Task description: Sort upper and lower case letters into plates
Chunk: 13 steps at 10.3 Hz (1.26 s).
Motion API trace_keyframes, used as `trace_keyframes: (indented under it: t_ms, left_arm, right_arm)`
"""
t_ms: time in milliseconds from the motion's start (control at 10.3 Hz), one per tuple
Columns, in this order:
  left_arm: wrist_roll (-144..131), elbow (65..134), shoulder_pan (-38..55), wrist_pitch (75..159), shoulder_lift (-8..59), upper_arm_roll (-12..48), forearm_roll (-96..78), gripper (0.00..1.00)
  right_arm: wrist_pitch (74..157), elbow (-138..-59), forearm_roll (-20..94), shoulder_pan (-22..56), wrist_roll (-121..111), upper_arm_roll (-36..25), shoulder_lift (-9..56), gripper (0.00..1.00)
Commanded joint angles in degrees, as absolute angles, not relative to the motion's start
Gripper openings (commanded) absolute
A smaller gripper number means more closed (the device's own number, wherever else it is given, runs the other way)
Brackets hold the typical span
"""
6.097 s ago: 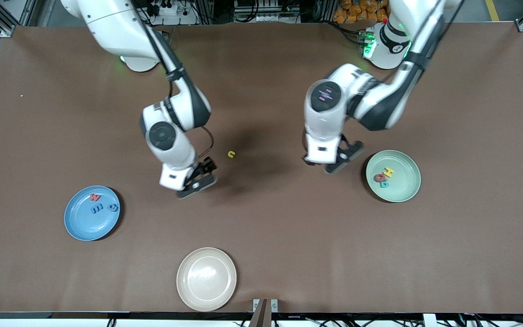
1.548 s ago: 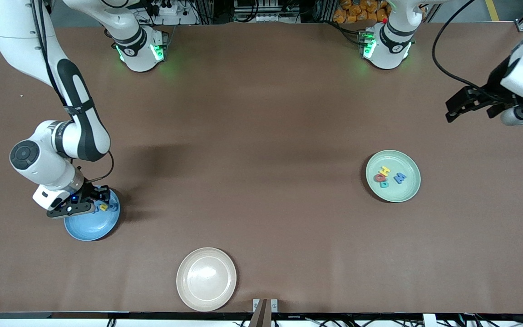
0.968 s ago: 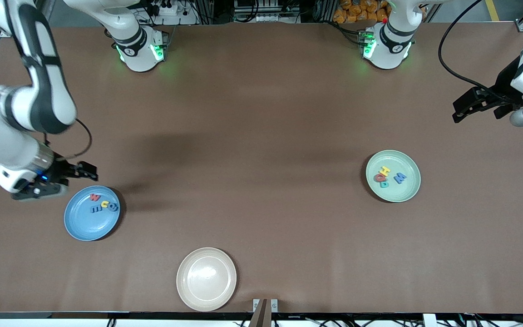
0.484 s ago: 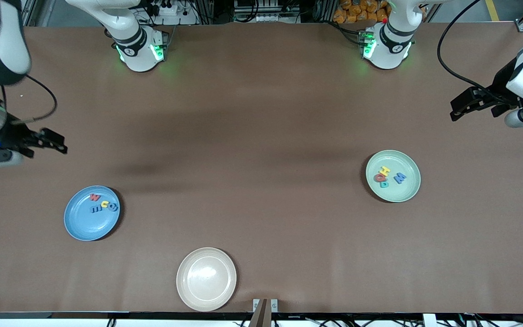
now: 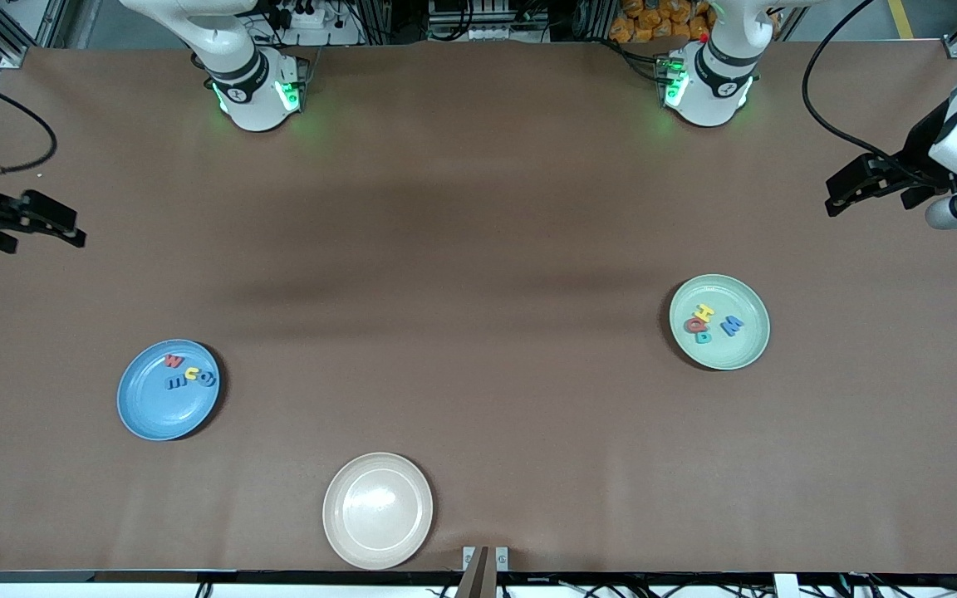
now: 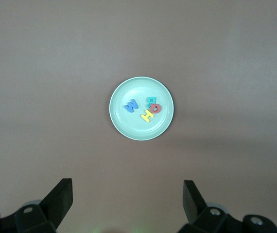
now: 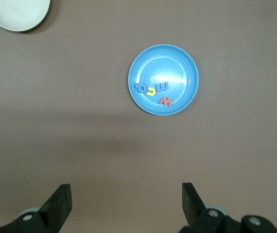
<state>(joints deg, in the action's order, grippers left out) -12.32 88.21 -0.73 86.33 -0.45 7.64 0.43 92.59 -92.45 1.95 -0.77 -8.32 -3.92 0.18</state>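
Note:
The blue plate (image 5: 156, 413) lies toward the right arm's end of the table and holds several small letters (image 5: 188, 374) in red, yellow and blue. The mint green plate (image 5: 740, 349) lies toward the left arm's end and holds several letters (image 5: 704, 313) in yellow, red, teal and blue. My right gripper (image 5: 71, 229) hangs open and empty high over that end's table edge. My left gripper (image 5: 837, 196) hangs open and empty over the other end. The left wrist view looks down on the mint plate (image 6: 137, 129), the right wrist view on the blue plate (image 7: 170, 60).
A cream-beige plate (image 5: 377, 510) sits bare near the table's front edge, and its rim also shows in the right wrist view as the cream plate (image 7: 17, 12). The brown table (image 5: 478, 249) lies between the two plates.
The right arm has lifted away from the blue plate and drawn back to the table's end, leaving a yellow letter in it. The left arm has also lifted and drawn back.

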Motion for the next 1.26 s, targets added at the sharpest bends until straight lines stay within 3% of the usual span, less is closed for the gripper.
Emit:
trace_keyframes:
  t_ms: [0, 1161]
  left_arm:
    - [-10.64, 87.01, -0.26, 84.38, -0.79, 7.65, 1.41, 1.0]
    - [-5.45, 86.57, 1.67, 83.06, -1.23, 5.71, 2.55, 1.0]
  right_arm:
    - [87.73, -86.16, -1.05, -0.18, -6.94, -3.17, 0.97, 1.0]
    - [89.91, -85.52, -0.62, -0.35, -6.86, -3.25, 0.97, 1.0]
